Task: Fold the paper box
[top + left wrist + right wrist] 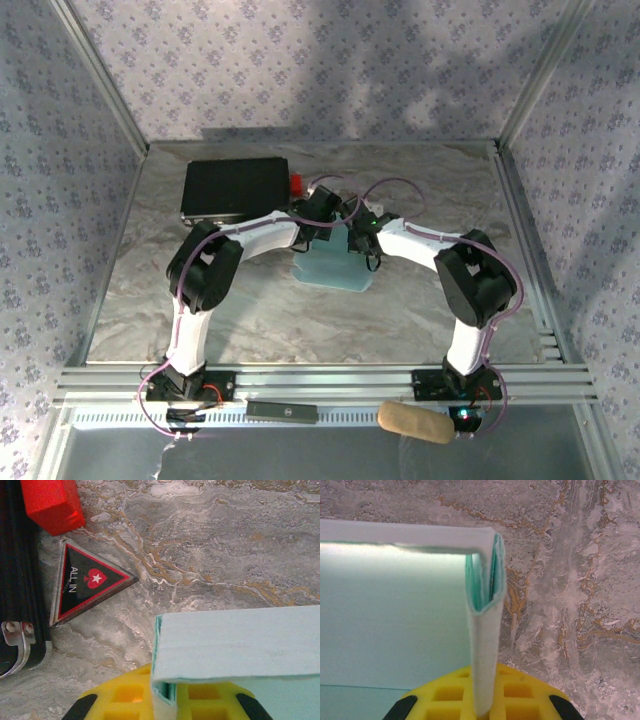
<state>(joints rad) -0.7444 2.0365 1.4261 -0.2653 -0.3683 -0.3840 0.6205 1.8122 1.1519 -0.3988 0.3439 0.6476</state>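
The paper box (335, 268), pale light-blue card, lies mid-table between the two arms, partly folded with walls raised. My left gripper (330, 222) is shut on its left side wall; in the left wrist view the box (235, 645) shows a folded wall pinched between the yellow fingers (120, 695). My right gripper (362, 240) is shut on the right side wall; in the right wrist view the doubled card wall (485, 650) stands upright between the yellow fingers (520, 695), with the box floor (390, 620) to its left.
A black case (235, 190) with a red block beside it sits at the back left; its edge and latch (15, 640) lie close to the left gripper. A triangular "ALL IN" chip (85, 582) rests beside it. A tan roll (415, 422) lies on the front rail.
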